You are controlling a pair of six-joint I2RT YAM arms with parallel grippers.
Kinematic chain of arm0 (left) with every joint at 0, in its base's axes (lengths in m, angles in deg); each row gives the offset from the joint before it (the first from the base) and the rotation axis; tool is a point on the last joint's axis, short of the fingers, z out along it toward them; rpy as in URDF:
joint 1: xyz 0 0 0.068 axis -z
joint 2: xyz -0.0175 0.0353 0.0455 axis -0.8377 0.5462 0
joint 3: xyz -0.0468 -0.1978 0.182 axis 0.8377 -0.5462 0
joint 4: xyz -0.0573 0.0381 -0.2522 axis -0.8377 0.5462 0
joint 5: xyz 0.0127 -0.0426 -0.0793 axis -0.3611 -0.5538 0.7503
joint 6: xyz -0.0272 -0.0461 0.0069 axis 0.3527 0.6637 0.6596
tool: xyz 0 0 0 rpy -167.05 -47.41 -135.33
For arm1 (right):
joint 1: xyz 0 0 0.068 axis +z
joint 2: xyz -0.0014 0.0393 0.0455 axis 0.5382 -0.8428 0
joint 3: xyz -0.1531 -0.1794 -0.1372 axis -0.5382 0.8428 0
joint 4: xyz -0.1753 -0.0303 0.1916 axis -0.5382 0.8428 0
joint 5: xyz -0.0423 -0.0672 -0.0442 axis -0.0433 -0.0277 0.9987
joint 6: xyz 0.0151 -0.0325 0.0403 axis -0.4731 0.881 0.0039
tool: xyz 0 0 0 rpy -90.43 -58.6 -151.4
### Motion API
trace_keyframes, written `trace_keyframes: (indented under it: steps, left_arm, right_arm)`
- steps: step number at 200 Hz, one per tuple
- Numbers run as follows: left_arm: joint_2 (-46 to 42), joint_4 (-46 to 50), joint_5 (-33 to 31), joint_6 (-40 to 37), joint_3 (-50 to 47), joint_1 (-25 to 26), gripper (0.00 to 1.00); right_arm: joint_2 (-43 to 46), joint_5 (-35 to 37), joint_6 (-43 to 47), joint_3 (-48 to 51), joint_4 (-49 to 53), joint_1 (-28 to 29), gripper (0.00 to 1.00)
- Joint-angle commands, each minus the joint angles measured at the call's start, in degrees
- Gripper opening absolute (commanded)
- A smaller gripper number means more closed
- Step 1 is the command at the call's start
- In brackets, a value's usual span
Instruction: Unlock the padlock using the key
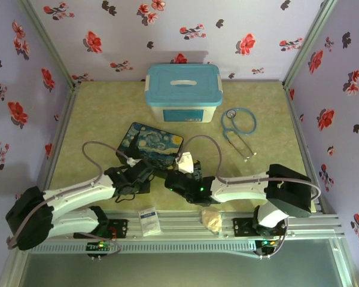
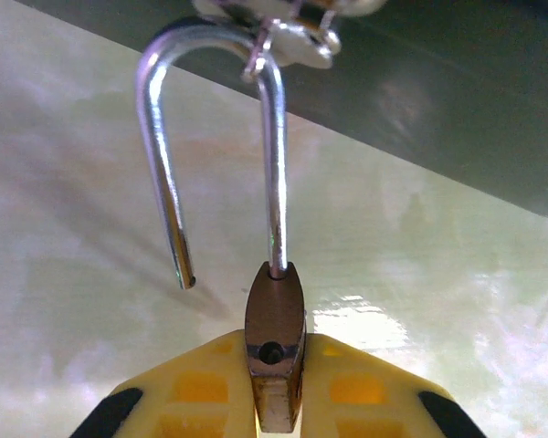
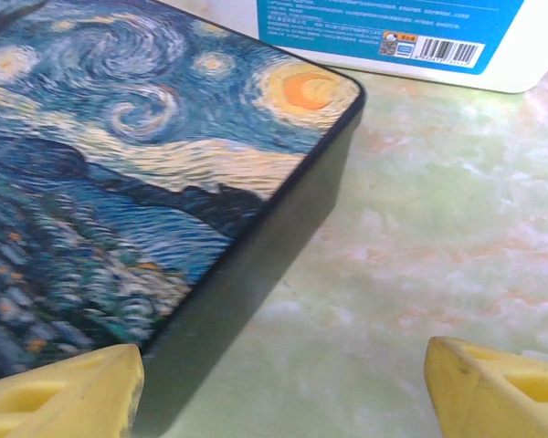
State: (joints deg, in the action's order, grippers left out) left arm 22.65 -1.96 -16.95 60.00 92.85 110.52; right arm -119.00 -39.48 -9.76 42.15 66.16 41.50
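The small brass padlock (image 2: 274, 319) is pinched edge-on between the yellow fingers of my left gripper (image 2: 274, 388), which is shut on its body. Its silver shackle (image 2: 272, 164) stands up from the body and loops through a metal ring (image 2: 297, 41) on the dark edge of the starry-night box (image 1: 152, 142). The shackle's other leg (image 2: 169, 210) hangs free, out of the body. My right gripper (image 3: 279, 394) is open over bare table beside the box's corner (image 3: 338, 100), nothing between its fingertips (image 3: 498, 388). In the top view both grippers (image 1: 145, 174) (image 1: 180, 175) sit at the box's near edge. The key is out of view.
A blue-lidded storage bin (image 1: 182, 92) stands behind the starry-night box, its label (image 3: 420, 41) in the right wrist view. A blue stethoscope (image 1: 239, 127) lies at the right. A white packet (image 1: 148, 220) and a crumpled beige lump (image 1: 212, 220) rest near the front rail.
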Motion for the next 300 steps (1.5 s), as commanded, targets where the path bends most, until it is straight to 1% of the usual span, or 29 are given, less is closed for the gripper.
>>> trace_keyframes:
  steps: [1,40,67,90,113,138,156,186,214,232,249,258,264,276,288,300]
  left_arm:
    - [3.63,5.59,-6.67,-1.41,3.18,0.23,0.12]
    - [8.12,4.67,-8.48,-0.48,4.50,1.07,0.13]
    - [9.39,2.77,-8.80,0.36,4.44,1.98,0.16]
    - [10.24,2.82,-9.46,1.15,5.04,3.15,0.22]
    - [11.58,3.00,-9.84,1.82,5.83,4.13,0.25]
    - [12.76,3.87,-10.43,2.68,7.02,5.61,0.26]
    - [12.94,5.15,-11.09,3.25,7.92,6.60,0.29]
    - [13.59,9.83,-14.61,4.19,10.56,8.31,0.28]
    - [13.72,7.89,-13.20,4.06,10.54,9.12,0.29]
    - [11.62,5.91,-11.45,3.81,10.10,9.34,0.32]
    - [7.40,5.07,-10.82,3.14,9.64,9.30,0.34]
    - [4.35,5.09,-10.28,2.57,9.46,9.06,0.38]
    - [2.15,5.38,-9.85,2.14,9.29,8.49,0.42]
    - [-3.83,5.36,-8.90,0.96,8.37,6.72,0.49]
    - [-10.10,3.78,-6.10,-0.97,6.77,3.74,0.57]
    - [-15.00,2.69,-2.06,-2.97,5.65,-1.72,0.59]
  right_arm:
    - [1.28,-0.84,3.76,0.78,1.15,-0.72,0.81]
    - [-0.55,-2.88,3.51,-0.97,0.32,-0.72,0.80]
    - [-0.46,-3.81,2.75,-0.71,-0.17,-0.69,0.80]
    - [-0.25,-4.10,2.52,-0.52,-0.42,-0.73,0.80]
    - [-0.49,-3.90,2.42,-0.49,-0.21,-0.88,0.80]
    - [-0.58,-4.10,2.01,-0.43,-0.18,-0.85,0.80]
    - [-0.50,-4.16,1.78,-0.12,-0.34,-0.90,0.79]
    - [-0.41,-4.15,1.25,0.29,-0.42,-0.90,0.79]
    - [-0.48,-4.16,1.17,0.44,-0.46,-0.90,0.80]
    - [0.54,-4.25,1.14,0.65,-0.23,-0.88,0.80]
    - [3.85,-4.26,0.81,1.90,-0.49,-0.75,0.79]
    - [6.59,-4.47,0.59,3.18,-0.98,-0.67,0.80]
    - [8.55,-4.97,0.46,4.01,-1.20,-0.68,0.80]
    - [12.71,-7.81,0.93,5.11,-1.40,-0.97,0.81]
    - [15.63,-11.31,1.30,5.35,-0.75,-0.96,0.82]
    - [16.96,-16.65,2.13,4.97,-0.56,-0.88,0.82]
